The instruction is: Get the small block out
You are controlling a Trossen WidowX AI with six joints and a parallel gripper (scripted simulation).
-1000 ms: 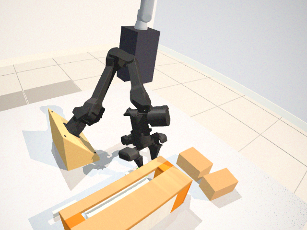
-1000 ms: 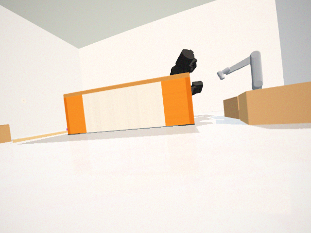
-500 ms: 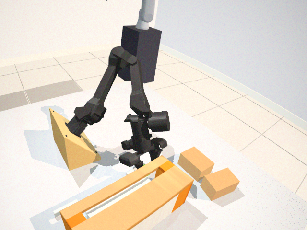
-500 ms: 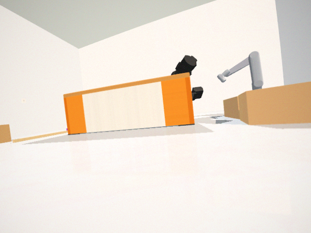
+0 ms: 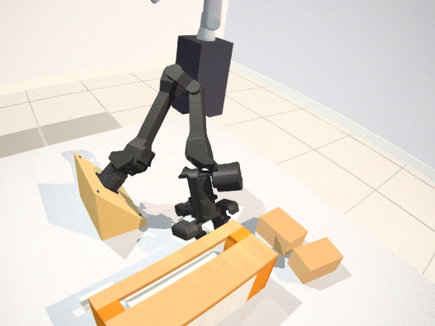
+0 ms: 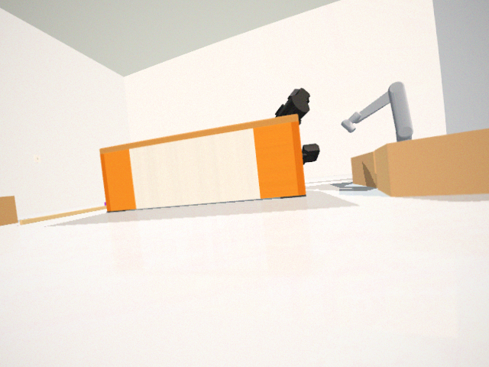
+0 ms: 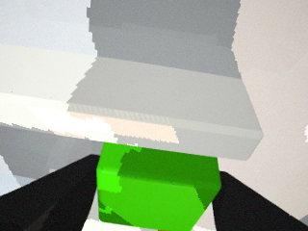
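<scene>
Small bright-green block (image 7: 157, 189) lay on the white table (image 5: 52, 224), outside the long orange-and-tan wooden box with the clear front (image 5: 189, 280), right at the box's near end by the arm. In the wrist view it filled the gap between the two black fingers, one on each side. Left finger looked to be touching the block's edge; on the right I couldn't be sure of contact, as the block's shaded side blends into the dark finger there. So the black parallel-jaw gripper (image 5: 202, 229) was part-closed around the block, fingers narrowed in but not fully clenched, and a firm grasp couldn't be confirmed; block was apparently resting on the table, not lifted.

From the top view the gripper pointed straight down, low, just beside the box's orange corner (only a sliver of green (image 5: 208, 232) showed under the wrist). Dark jointed arm (image 5: 196, 140) folded steeply over it, base on the tan wedge-shaped mount (image 5: 105, 206).

Ext. view: box stood flat on the table, undisturbed as far as visible; gripper mostly hidden behind it, only bits of the arm (image 6: 294, 102) showed above and beside the box's end.

Two tan rectangular blocks (image 5: 298, 242) sat on the table near the box's right end, touching each other.
</scene>
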